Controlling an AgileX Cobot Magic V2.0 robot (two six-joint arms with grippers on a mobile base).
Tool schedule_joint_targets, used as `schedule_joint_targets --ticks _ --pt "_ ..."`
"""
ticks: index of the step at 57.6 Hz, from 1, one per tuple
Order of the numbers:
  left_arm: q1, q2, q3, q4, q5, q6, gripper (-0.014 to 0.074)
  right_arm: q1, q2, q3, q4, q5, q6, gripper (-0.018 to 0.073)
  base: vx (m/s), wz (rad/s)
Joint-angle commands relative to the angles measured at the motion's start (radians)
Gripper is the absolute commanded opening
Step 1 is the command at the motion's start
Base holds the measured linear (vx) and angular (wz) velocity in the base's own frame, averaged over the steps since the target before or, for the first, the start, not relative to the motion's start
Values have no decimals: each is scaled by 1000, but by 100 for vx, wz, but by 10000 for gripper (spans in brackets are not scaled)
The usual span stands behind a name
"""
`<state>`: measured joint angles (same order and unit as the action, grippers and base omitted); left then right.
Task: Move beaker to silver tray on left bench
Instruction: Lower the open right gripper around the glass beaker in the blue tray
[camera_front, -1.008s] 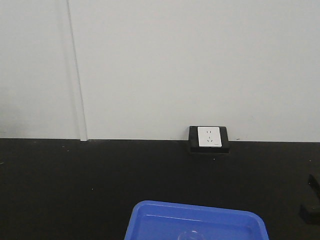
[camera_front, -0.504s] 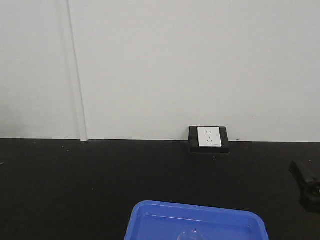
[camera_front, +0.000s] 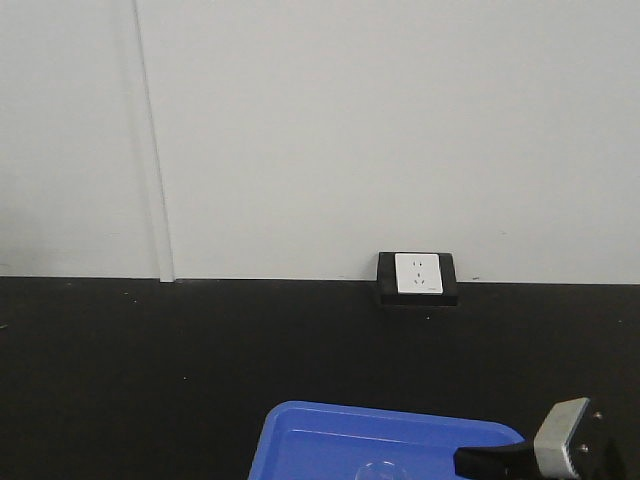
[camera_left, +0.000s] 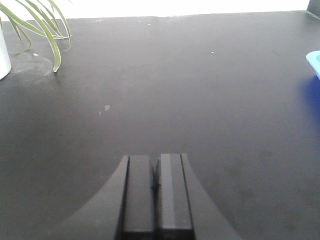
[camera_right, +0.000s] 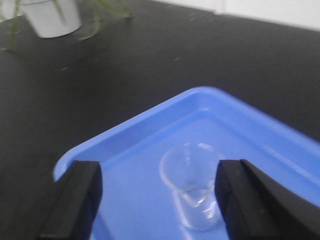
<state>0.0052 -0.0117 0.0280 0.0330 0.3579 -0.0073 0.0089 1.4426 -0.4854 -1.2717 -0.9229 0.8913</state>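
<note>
- The beaker (camera_right: 192, 187) is seen upright inside the blue tray (camera_right: 150, 112), in line between the wide-open fingers of the right tool (camera_right: 156, 197).
- The left tool (camera_left: 155, 192) is closed on nothing, outside the blue tray.

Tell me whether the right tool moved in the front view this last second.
Yes. Against the wall socket, the right tool has gone down and leftward, from the frame's right edge to the blue tray's right corner.

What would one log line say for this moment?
stage: pre-grasp | right gripper: open, aimed at small clear glass beaker in blue plastic tray | left gripper: shut, empty
</note>
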Motion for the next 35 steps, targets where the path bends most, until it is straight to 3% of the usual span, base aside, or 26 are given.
schedule_joint_targets --ticks 1,17,23,35 --pt "-6 -16 28 -2 -78 -1 1 0 25 -30 24 -113 -11 463 0 0" --pt "-6 -16 28 -2 -78 -1 1 -1 117 -30 38 -39 -133 425 0 0" --pt "-6 -16 28 -2 -78 -1 1 -1 151 -30 108 3 -232 425 0 0" --pt "-6 -16 28 -2 -78 -1 1 -1 245 -30 254 -52 -446 446 0 0"
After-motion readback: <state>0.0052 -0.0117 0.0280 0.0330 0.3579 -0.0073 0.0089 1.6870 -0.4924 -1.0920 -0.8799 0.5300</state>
